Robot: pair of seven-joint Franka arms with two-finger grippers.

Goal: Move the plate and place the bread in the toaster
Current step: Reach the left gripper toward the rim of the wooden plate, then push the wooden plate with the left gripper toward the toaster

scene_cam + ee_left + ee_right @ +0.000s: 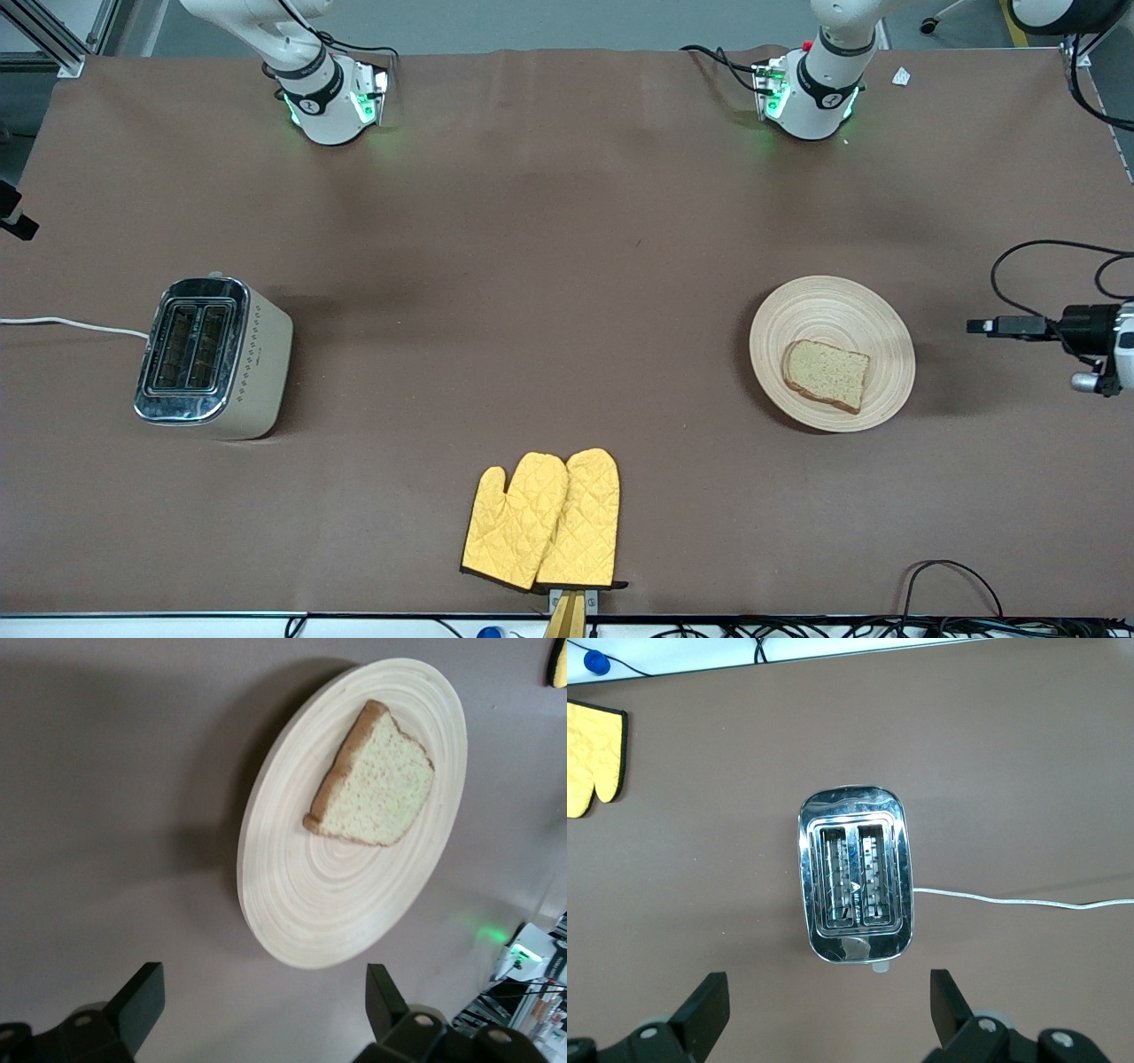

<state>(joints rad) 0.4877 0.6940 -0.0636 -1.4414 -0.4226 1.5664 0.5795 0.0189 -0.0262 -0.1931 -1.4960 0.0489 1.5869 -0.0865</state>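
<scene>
While the bread [826, 375] lies on the plate [802, 312] at the left arm's end and the toaster [213, 357] stands well apart, the open left gripper [261, 1014] should close in on the plate's rim; the right gripper [828, 1010], over the toaster, waits open.

We have white arms [824, 80] with black joint bands, green lights, black cables and black fingers [142, 997].
</scene>
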